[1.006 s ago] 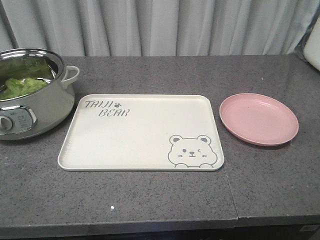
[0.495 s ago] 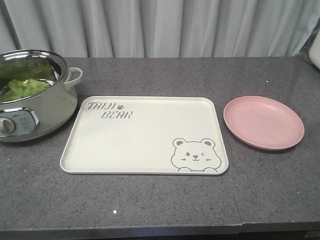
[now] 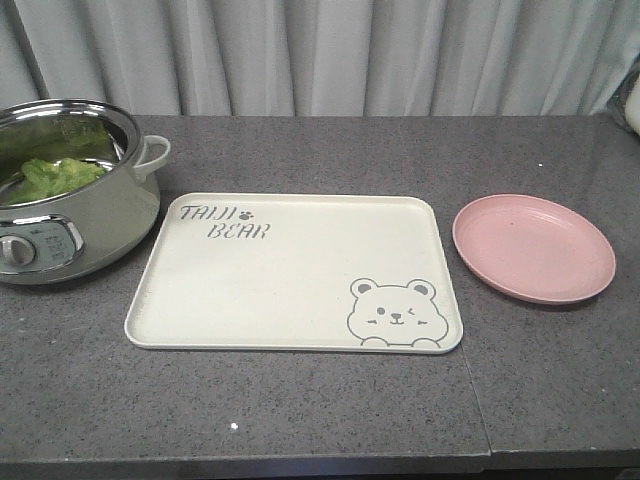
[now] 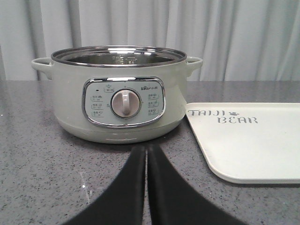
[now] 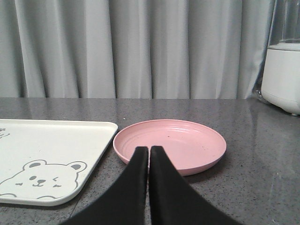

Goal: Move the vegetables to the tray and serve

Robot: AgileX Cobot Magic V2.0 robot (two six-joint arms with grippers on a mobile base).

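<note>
Pot [image 3: 100,225] cut by left edge; lettuce [image 3: 55,178] partly hidden inside.

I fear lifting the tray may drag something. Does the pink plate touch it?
Apart. The front view shows a strip of grey counter between the tray and the plate.

left gripper [image 4: 146,150]: two black fingers, matte and smooth, broad at the bottom edge of the wrist view and curving inward to slim tips; a thin pale seam runs between them.
right gripper [image 5: 149,151]: the same black pair, same curved taper, tips slightly rounded.
</note>
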